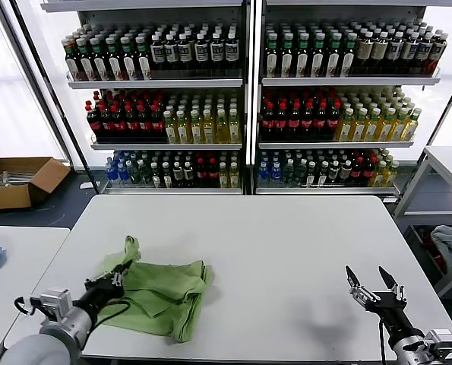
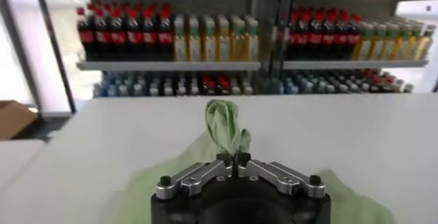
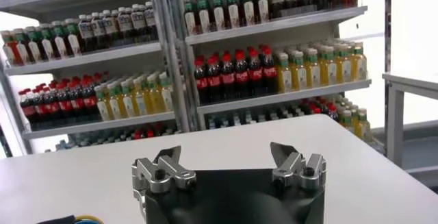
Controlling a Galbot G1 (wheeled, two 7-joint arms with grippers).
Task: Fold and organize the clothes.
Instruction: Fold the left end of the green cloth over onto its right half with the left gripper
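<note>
Shirt (image 1: 161,293) sits crumpled at about 8 o'clock on the white counter (image 1: 286,251), light green, plain side up, one bit of fabric sticking up toward the shelves. The left hand (image 1: 118,277) is raised well above its far-left part, fingers pressed together and pinching a fold of the green cloth; the left wrist view shows that bunched bit poking up between the fingertips. The right hand (image 1: 371,283) is way over at 4 o'clock, well apart from the shirt, fingers spread wide, nothing in them, hovering over bare counter. Behind it all, shelves (image 1: 248,84) packed with drink bottles. Cardboard box (image 1: 17,181) on the floor at 10 o'clock.
</note>
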